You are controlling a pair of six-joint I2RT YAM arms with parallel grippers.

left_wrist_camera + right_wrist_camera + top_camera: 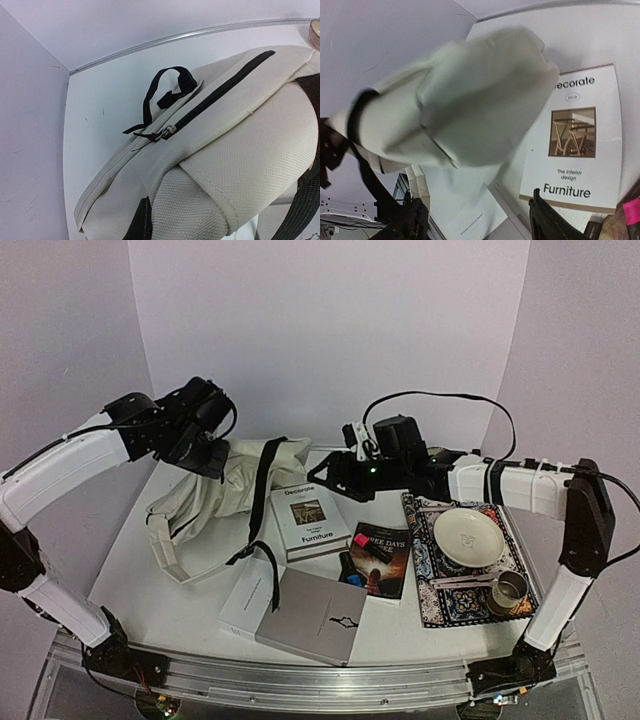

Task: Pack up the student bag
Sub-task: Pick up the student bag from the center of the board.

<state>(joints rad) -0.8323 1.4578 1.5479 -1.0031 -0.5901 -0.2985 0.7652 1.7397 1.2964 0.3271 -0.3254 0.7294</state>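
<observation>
The student bag (215,502) is slumped on the back-left part of the table (150,590), with its top end hoisted off the surface. The left gripper (208,452) is pinched tight on that raised cream fabric. The right gripper (338,476) hangs near the bag, by the far edge of the Furniture book (308,522). Its fingers (545,220) are spread wide with nothing between them. The bag's black zipper (220,95) looks zipped up.

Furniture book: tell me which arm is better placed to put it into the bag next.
Right. The right gripper hovers open close to the Furniture book, holding nothing. The left gripper is shut on the student bag, holding its top up, so it looks occupied.
</observation>
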